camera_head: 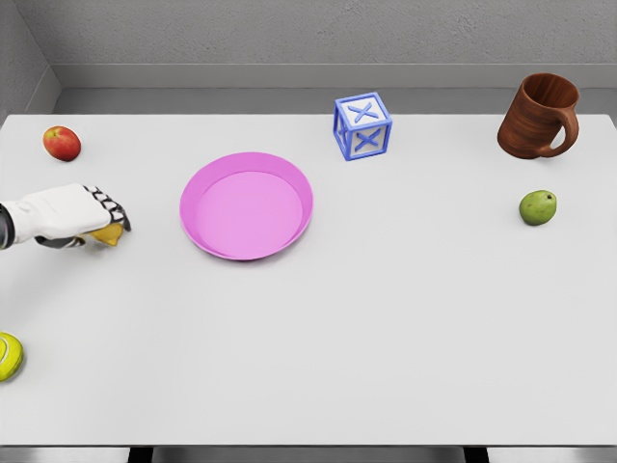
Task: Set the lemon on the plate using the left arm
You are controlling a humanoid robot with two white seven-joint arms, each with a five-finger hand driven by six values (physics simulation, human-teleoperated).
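Yellow lemon (pixel 108 234) lies gripped left of the empty pink plate (pixel 247 205).

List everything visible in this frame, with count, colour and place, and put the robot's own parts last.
table: one, white, fills most of the view
plate: one, pink, left of centre, nothing in it
lemon: one, yellow, left of the plate, mostly covered by the left hand
apple: one, red, far left corner
ball: one, yellow-green, left edge near the front, partly cut off
block: one, blue and white with X marks, behind the plate to its right
mug: one, brown, far right, tilted
green fruit: one, right side, in front of the mug
left hand: one, white, closed over the lemon
right arm: not in view
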